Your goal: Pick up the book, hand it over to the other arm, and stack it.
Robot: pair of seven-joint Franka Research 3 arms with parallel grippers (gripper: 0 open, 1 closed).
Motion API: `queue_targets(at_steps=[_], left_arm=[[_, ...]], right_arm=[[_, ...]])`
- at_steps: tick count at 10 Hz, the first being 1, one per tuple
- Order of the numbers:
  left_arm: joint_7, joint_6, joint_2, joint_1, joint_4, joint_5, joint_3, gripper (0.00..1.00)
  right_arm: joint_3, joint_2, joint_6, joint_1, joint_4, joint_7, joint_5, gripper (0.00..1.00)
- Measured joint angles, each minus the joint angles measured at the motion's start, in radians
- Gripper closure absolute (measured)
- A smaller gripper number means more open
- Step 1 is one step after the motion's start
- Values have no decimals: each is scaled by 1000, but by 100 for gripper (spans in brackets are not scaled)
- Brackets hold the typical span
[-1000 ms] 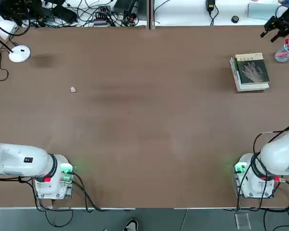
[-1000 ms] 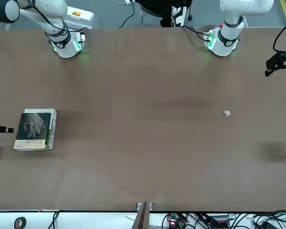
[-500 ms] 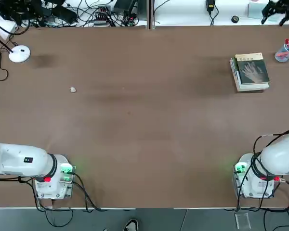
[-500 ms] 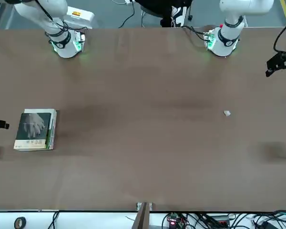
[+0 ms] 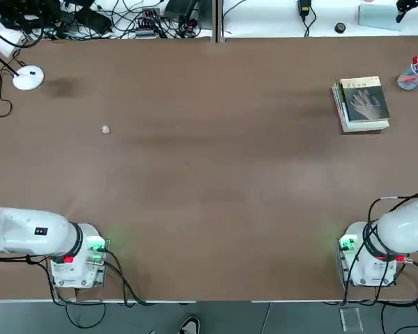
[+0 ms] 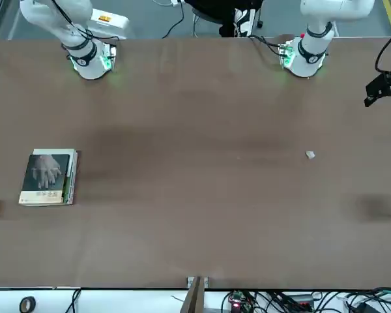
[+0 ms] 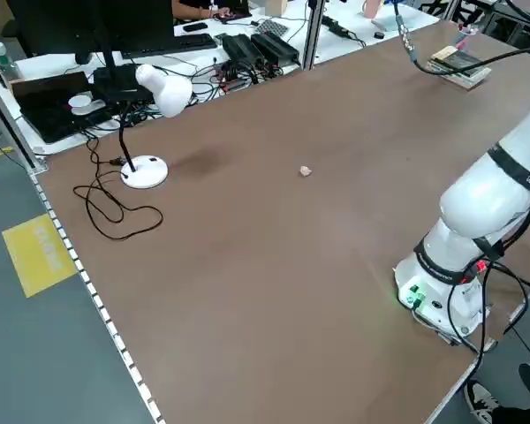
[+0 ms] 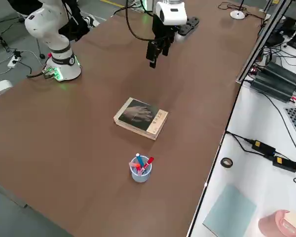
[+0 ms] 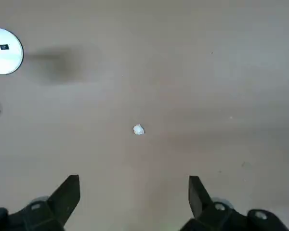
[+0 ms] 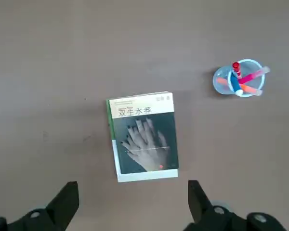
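The book lies flat on the far right of the table, dark cover with a pale hand facing up. It rests on top of a green-and-white book whose edge sticks out beside it. My right gripper hangs high over this stack, open and holding nothing; it also shows as the right gripper in the right side view. My left gripper is open and empty above the table's left part, where the left gripper shows at the front view's edge.
A clear cup of pens stands just beyond the books. On the left are a white lamp and a small white scrap. Cables and electronics line the far edge.
My right gripper has risen and drawn away from the book stack, now almost out of the top and front views. The book and the left arm have stayed still.
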Motion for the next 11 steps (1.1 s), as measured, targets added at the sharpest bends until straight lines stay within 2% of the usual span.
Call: queue_targets(at_steps=[5,11], left_arm=[[0,0,1,0,2,0,0,0],[0,0,1,0,16,0,0,0]], right_arm=[[0,-33,71,23,-82,52,-23,0],[3,-87,70,94,-92,153,-23,0]])
